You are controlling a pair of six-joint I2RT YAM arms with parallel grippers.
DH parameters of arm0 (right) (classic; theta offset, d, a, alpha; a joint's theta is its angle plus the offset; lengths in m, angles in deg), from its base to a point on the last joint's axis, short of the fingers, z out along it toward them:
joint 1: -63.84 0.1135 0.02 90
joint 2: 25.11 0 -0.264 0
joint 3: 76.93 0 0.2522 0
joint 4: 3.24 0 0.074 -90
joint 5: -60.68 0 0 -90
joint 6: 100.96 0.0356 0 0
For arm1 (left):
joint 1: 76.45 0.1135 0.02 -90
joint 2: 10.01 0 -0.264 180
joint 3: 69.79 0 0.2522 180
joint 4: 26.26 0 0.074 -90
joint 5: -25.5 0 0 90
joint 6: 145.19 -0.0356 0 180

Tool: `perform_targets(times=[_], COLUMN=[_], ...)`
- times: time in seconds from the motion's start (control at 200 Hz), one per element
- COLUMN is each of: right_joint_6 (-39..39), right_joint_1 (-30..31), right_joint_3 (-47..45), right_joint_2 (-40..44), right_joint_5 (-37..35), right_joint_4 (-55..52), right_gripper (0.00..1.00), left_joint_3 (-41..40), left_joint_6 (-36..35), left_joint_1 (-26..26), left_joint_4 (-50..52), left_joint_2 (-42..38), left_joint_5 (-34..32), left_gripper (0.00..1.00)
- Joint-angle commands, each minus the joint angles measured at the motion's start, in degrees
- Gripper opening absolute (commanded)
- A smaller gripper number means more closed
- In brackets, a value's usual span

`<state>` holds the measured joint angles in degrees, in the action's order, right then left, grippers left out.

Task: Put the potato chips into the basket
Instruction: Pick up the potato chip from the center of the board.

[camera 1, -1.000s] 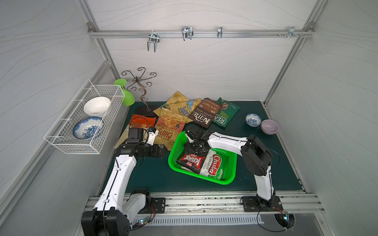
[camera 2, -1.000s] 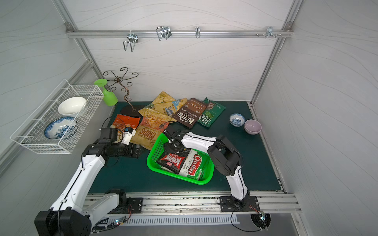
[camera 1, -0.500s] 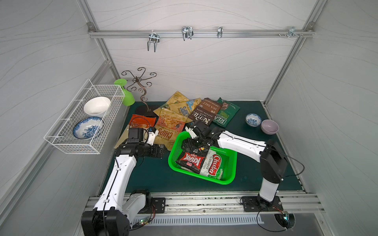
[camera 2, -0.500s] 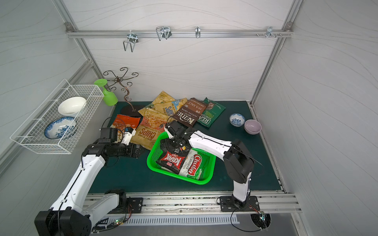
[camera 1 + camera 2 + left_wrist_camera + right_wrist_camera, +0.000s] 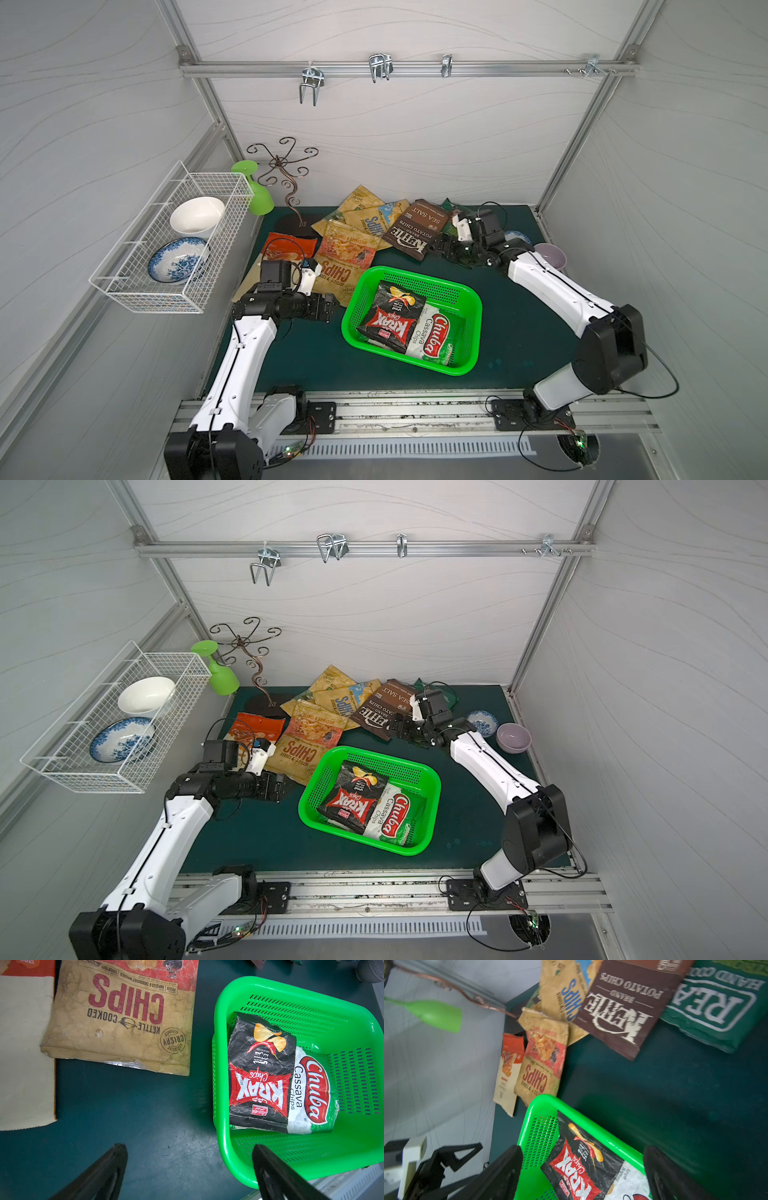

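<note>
Dark green bench [image 5: 519, 332] carries the basket [image 5: 417, 276], 2 bags inside: Krax [image 5: 390, 320] over Chuba [image 5: 434, 338]. Other potato chips [image 5: 345, 266] lie behind it. Spread and empty, the right fingers [image 5: 504, 1167] hover behind the basket near the Kettle bag [image 5: 415, 232], likely bag 3. The left fingers [image 5: 104, 1174] gape beside the basket. Next: pinch Kettle's edge.
</note>
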<state>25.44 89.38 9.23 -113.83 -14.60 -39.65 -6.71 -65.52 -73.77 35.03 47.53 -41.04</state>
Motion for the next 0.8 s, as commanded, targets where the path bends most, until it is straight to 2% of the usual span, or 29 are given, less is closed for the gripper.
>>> perform_targets(times=[0.0, 0.17, 0.25, 0.3, 0.4, 0.515, 0.795], right_joint_6=[5.1, 8.7, 9.7, 10.8, 11.4, 10.8, 11.6], right_joint_1=[-4.0, -10.6, -12.7, -13.6, -15.0, -15.7, -16.2], right_joint_3=[-2.0, -3.7, -3.8, -4.6, -6.0, -3.0, 1.6], right_joint_2=[-1.6, -5.8, -7.9, -8.4, -9.7, -13.8, -22.5], right_joint_5=[2.8, 1.7, 0.4, -0.7, -2.1, -2.2, -2.0], right_joint_4=[2.4, 4.1, 3.9, 4.8, 8.1, 7.3, 10.1], right_gripper=[0.90, 0.85, 0.79, 0.78, 0.69, 0.63, 0.62], left_joint_3=[0.2, 0.3, 0.3, 0.3, 0.3, 0.3, 0.3], left_joint_6=[-0.6, -0.5, -0.5, -0.5, -0.4, -0.4, -0.4], left_joint_1=[0.0, 0.0, 0.0, 0.0, 0.0, 0.0, 0.0], left_joint_4=[-1.4, -1.4, -1.4, -1.4, -1.6, -1.5, -1.5], left_joint_2=[-0.7, -0.5, -0.4, -0.4, -0.5, -0.3, -0.3], left_joint_5=[1.0, 1.0, 1.1, 0.8, 0.6, 0.9, 0.9], left_gripper=[0.98, 0.98, 0.98, 0.98, 0.98, 0.98, 0.98])
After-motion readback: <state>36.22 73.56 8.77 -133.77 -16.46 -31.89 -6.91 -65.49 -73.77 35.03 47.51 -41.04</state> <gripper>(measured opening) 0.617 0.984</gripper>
